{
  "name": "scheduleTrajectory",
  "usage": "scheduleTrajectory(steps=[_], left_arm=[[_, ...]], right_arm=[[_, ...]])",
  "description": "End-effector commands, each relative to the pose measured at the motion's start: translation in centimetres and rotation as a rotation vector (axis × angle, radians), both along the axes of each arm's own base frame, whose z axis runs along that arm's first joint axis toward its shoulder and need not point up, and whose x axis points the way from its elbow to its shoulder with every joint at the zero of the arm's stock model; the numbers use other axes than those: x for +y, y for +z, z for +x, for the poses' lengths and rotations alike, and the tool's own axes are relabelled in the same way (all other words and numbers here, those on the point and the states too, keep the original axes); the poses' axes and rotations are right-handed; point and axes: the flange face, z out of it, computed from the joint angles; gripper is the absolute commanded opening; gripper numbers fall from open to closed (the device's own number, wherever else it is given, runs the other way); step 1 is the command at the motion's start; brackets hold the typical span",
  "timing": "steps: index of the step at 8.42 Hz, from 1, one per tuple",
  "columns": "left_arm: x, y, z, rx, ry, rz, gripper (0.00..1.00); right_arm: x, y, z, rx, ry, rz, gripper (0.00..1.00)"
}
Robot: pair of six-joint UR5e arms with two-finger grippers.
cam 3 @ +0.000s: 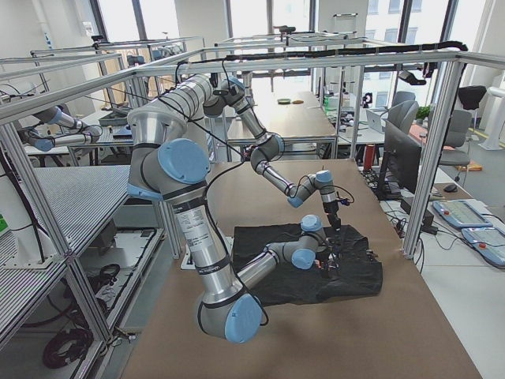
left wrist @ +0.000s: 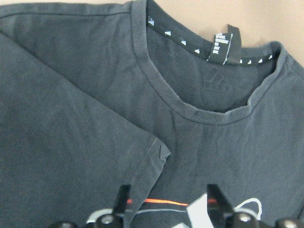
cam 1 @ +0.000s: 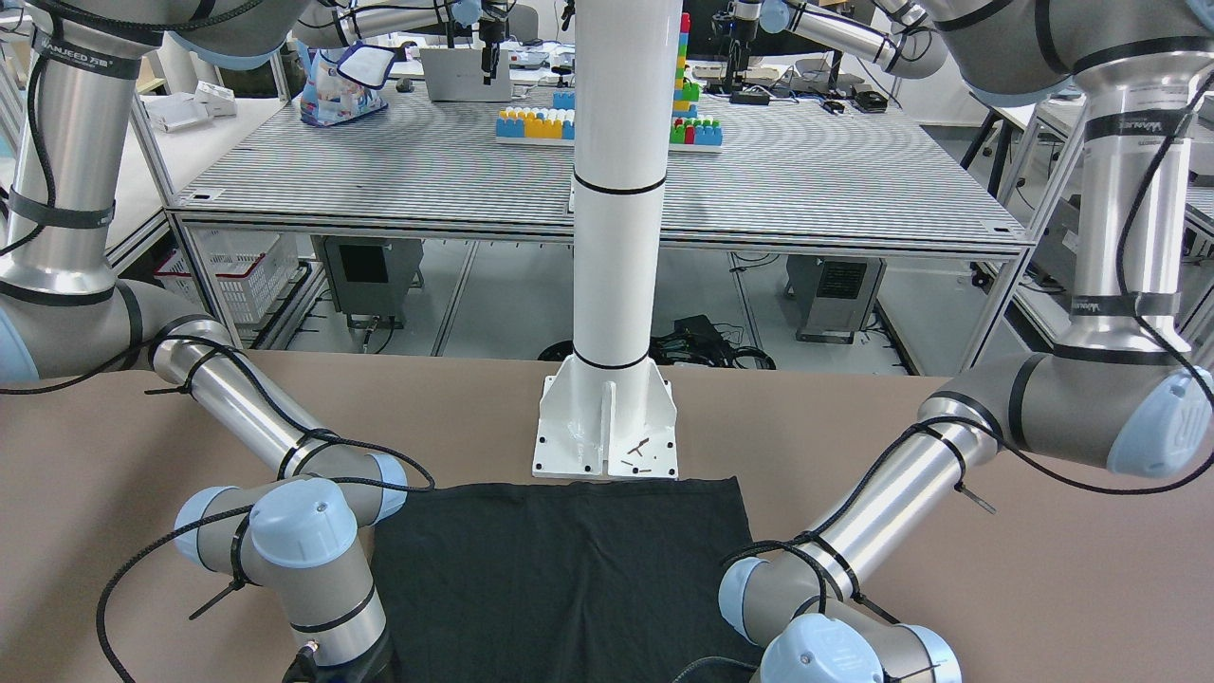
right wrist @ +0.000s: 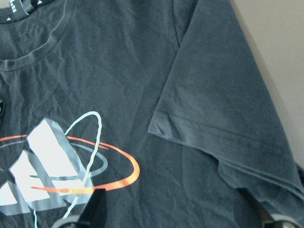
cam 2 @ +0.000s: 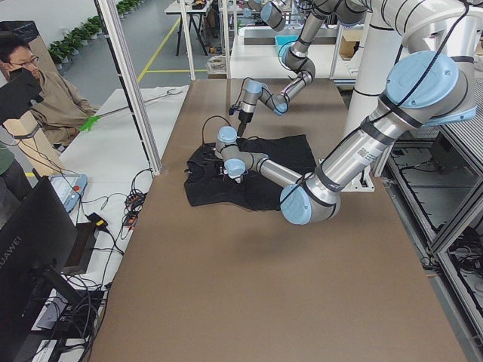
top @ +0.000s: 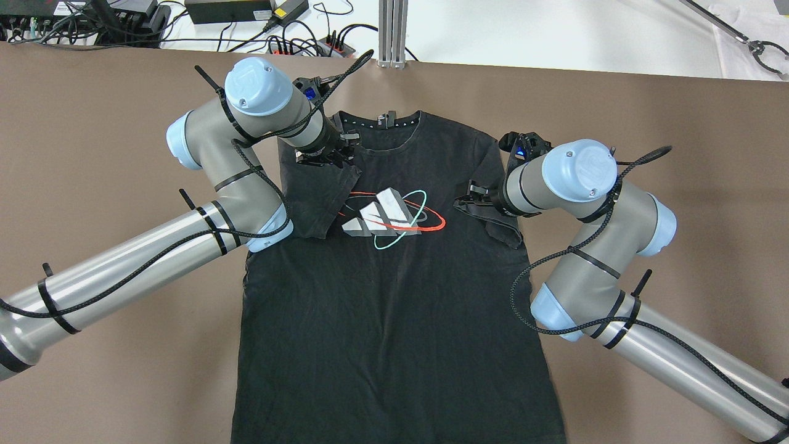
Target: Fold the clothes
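The clothes are one black T-shirt (top: 394, 308) with a white, red and teal chest print (top: 385, 216), spread flat on the brown table, collar (top: 385, 126) at the far side. Both sleeves are folded inward onto the chest. My left gripper (top: 327, 157) hovers over the left folded sleeve (top: 314, 203) beside the collar; in the left wrist view the gripper (left wrist: 166, 192) is open with only cloth below. My right gripper (top: 478, 198) sits over the right folded sleeve (top: 500, 223); in the right wrist view it (right wrist: 176, 203) is open, holding nothing.
The white pillar's base plate (cam 1: 607, 427) stands at the shirt's hem edge. Cables and a power strip (top: 296, 40) lie past the table's far edge. A seated person (cam 2: 45, 98) is beyond the table's side. Bare brown tabletop (top: 678, 154) flanks the shirt.
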Motion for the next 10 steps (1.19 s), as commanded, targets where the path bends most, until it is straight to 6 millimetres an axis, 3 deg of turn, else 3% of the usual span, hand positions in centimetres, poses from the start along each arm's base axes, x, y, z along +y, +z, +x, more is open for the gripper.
scheduleTrajectory(steps=[1,2,3,4,5,6,7,8,9,10], left_arm=[[7.6,0.2,-1.5,0.105,-0.075,-0.061,1.00],[13.1,1.1,-1.5,0.104,-0.079,-0.045,1.00],[18.3,0.9,-3.3,0.090,-0.059,-0.055,1.00],[22.4,0.4,-5.5,0.105,-0.066,-0.082,1.00],[25.2,0.7,-6.2,0.115,-0.076,-0.084,1.00],[25.7,0.7,-6.2,0.114,-0.081,-0.079,1.00],[25.8,0.7,-6.3,0.114,-0.083,-0.080,1.00],[25.8,0.7,-6.3,0.117,-0.086,-0.081,1.00],[25.9,0.4,-6.6,0.119,-0.088,-0.083,1.00],[25.7,0.2,-6.6,0.102,-0.117,-0.081,1.00]], right_arm=[[5.8,-0.6,1.2,-0.050,0.009,-0.094,0.95],[8.6,-0.9,1.9,-0.034,0.016,-0.140,0.95],[13.2,-0.5,2.9,-0.003,0.059,-0.162,0.95],[18.5,-1.2,3.1,-0.013,0.099,-0.154,0.95],[21.8,-0.5,2.8,-0.001,0.121,-0.223,0.94],[24.2,1.1,1.3,0.028,0.157,-0.307,0.92],[27.1,3.5,0.7,0.076,0.140,-0.343,0.78],[28.7,4.1,1.8,0.084,0.130,-0.364,0.66],[29.4,6.0,2.6,0.115,0.154,-0.403,0.59],[30.4,7.2,2.5,0.140,0.156,-0.427,0.53]])
